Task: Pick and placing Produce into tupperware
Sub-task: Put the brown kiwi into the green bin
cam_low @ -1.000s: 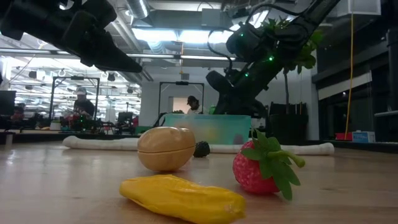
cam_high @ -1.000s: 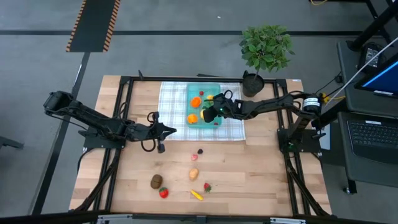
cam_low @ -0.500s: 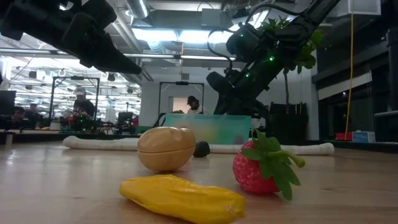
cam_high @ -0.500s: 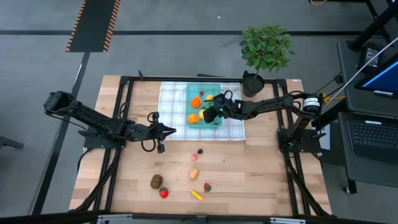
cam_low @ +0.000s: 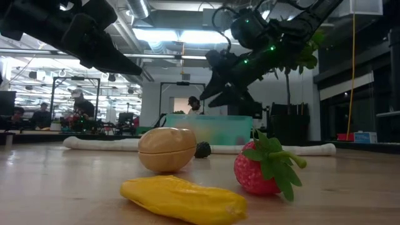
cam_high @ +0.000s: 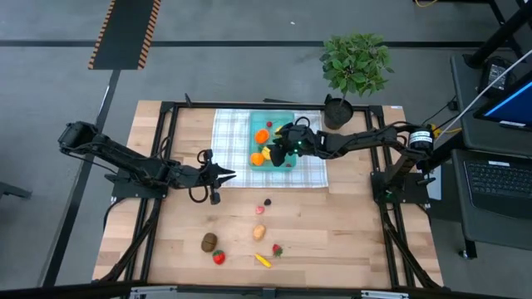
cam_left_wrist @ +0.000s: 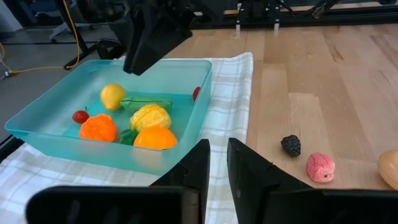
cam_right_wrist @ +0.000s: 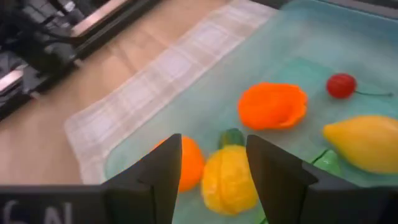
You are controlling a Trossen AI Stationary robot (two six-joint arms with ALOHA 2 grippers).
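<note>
Right gripper (cam_high: 277, 150) open above tupperware (cam_high: 285, 117), potted plant (cam_high: 356, 66) near, left gripper (cam_high: 228, 174) slightly open

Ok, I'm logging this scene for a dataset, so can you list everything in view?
tupperware: one, teal, on the cloth
lemon: one, yellow, in the tupperware
cherry: one, red, in the tupperware
oranges: two, orange, in the tupperware
segmented fruit: one, yellow, in the tupperware
cucumber: one, green, in the tupperware
blackberry: one, dark, bare table
pink piece: one, beside the blackberry
potato: one, tan, bare table
kiwi: one, brown, near edge
strawberries: two, red, near edge
yellow piece: one, near edge
cloth: one, white-grey checked, far middle
potted plant: one, green, far right corner
table: one, wooden
people: at least two, in the room behind
left gripper: slightly open, left of the cloth
right gripper: open, above the tupperware
</note>
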